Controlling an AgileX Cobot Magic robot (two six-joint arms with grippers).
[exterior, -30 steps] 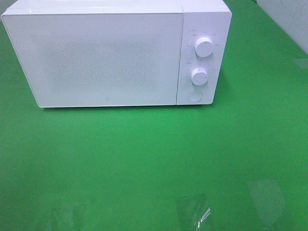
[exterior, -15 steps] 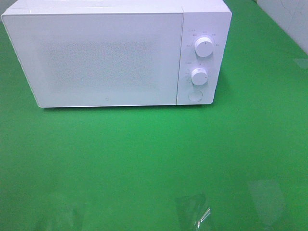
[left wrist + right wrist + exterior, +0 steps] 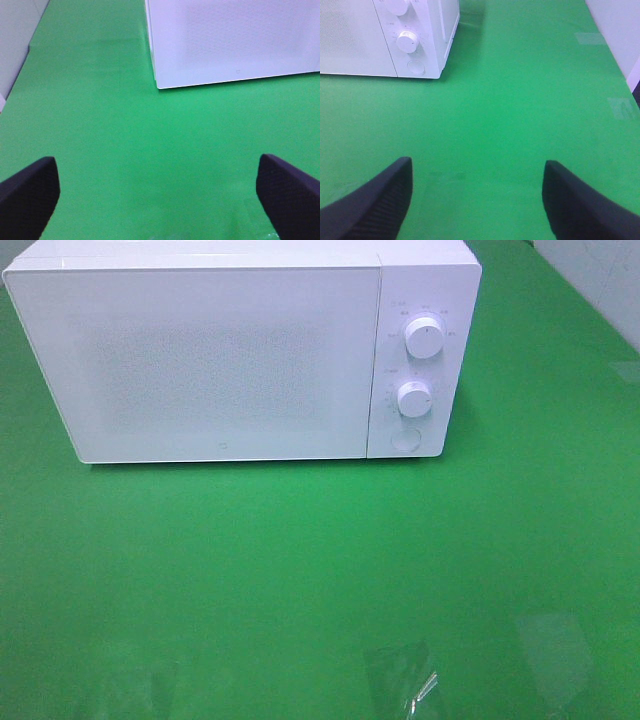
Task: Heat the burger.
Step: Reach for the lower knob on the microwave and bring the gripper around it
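The burger is out of view in every frame. A white microwave point(image 3: 220, 360) stands at the back of the green table with its door shut; it also shows in the left wrist view point(image 3: 230, 40) and the right wrist view point(image 3: 380, 35). My left gripper point(image 3: 159, 195) hovers over bare green table in front of the microwave's left corner, open, nothing between its dark fingers point(image 3: 30, 195). My right gripper point(image 3: 477, 200) is open too, over the table in front of and to the right of the microwave, with empty fingers point(image 3: 580, 202). Neither arm shows in the exterior high view.
The microwave's panel carries two round knobs point(image 3: 424, 338) point(image 3: 413, 398) and a round button point(image 3: 404, 440). Clear tape patches point(image 3: 400, 675) point(image 3: 553, 640) lie on the green table point(image 3: 300, 560) near its front edge. A white wall point(image 3: 620, 35) borders the table on the right.
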